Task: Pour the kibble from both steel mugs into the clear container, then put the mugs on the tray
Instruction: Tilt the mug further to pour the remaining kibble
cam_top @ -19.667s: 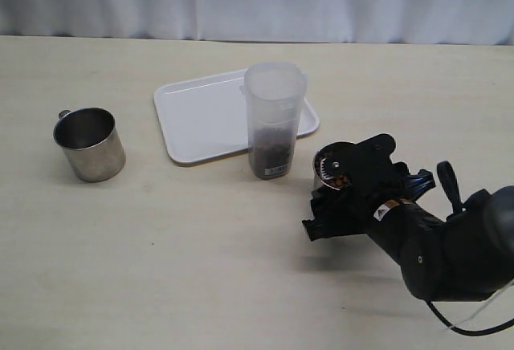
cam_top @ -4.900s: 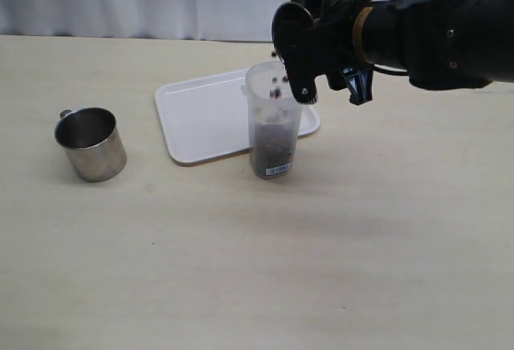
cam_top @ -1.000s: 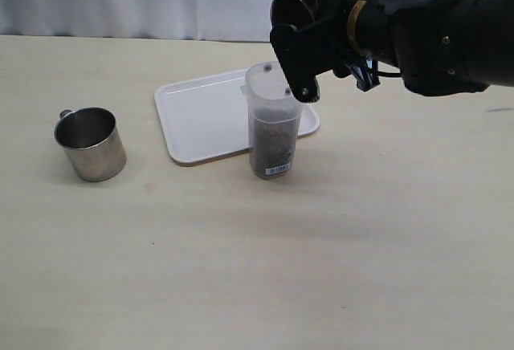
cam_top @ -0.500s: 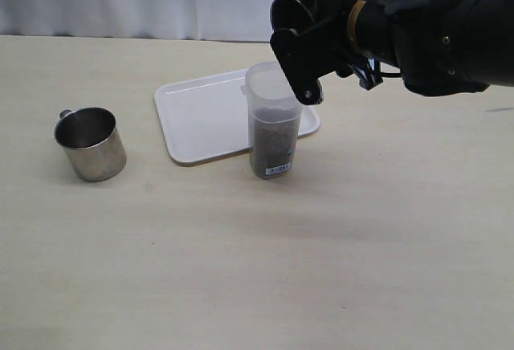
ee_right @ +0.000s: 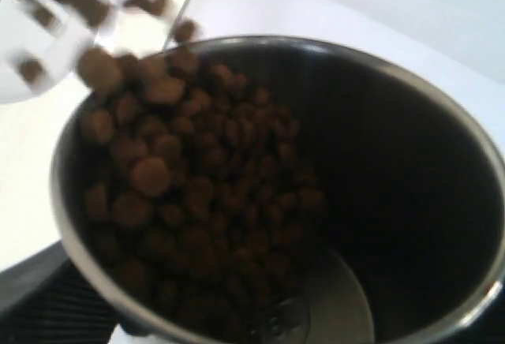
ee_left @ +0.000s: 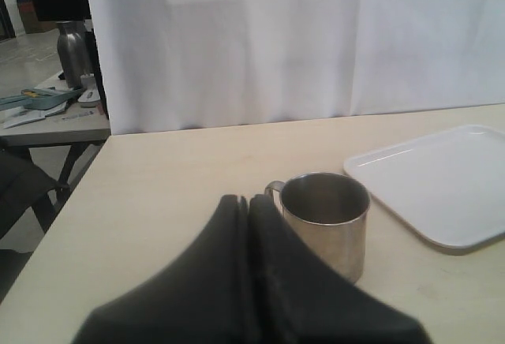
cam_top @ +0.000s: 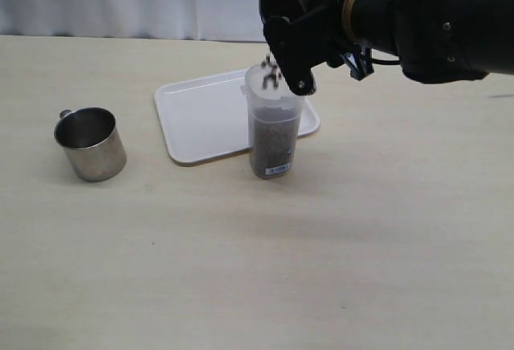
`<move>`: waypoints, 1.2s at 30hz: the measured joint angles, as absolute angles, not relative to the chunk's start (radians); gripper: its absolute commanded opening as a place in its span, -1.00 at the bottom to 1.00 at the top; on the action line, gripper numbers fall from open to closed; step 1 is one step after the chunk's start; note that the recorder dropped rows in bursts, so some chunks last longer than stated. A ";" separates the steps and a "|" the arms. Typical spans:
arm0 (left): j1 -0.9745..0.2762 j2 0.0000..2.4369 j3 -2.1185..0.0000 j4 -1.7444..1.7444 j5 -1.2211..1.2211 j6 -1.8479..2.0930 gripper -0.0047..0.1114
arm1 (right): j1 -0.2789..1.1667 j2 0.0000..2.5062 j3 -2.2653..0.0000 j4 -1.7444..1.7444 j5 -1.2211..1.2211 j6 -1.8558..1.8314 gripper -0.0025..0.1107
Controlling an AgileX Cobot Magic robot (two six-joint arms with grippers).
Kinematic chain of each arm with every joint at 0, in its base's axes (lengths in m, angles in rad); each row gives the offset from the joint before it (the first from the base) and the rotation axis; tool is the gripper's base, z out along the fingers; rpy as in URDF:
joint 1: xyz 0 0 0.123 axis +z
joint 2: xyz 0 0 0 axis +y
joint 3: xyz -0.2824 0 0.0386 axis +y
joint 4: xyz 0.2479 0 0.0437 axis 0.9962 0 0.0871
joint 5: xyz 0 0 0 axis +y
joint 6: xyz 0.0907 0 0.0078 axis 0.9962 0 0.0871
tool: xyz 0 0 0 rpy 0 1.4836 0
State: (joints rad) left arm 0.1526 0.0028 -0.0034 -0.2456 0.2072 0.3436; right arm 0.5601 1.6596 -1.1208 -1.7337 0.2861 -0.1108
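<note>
Right pincer (cam_top: 287,45) is clamped wide around one steel mug (ee_right: 442,202), holding it tilted above the mouth of the clear container (cam_top: 275,129). In the right wrist view, kibble (ee_right: 197,194) slides over the lowered lip, and a small cluster of pellets falls at the container's rim in the exterior view. The container stands on the counter (cam_top: 241,246), just in front of the near right corner of the white tray (cam_top: 201,117). Left pincer (ee_left: 248,281) is clenched on nothing and hovers in front of the second steel mug (cam_top: 90,143), which stands upright on the counter, well apart from the tray.

The step in hand looks like the first pour, roughly midway, since a good heap is left in the mug. Next, the mug probably needs tipping further, with its lip kept over the narrow mouth so that pellets do not scatter. After that it goes to the tray, which is bare for now.

Half a second ago no pellets showed at the rim; now a burst is falling, and the right pincer has shifted a little leftward and tipped more. The brown fill in the container stands higher than at the start, when this mug sat on the counter to the container's right.
</note>
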 measured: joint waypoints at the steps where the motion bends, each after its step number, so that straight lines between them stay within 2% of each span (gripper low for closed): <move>1: 0.153 0.003 -0.003 -0.246 0.207 0.344 -0.92 | 0.560 1.660 -1.121 -1.734 0.284 -0.111 -0.87; 36: 0.153 0.003 -0.003 -0.246 0.207 0.344 -0.92 | 0.560 1.660 -1.121 -1.736 0.305 -0.243 -0.87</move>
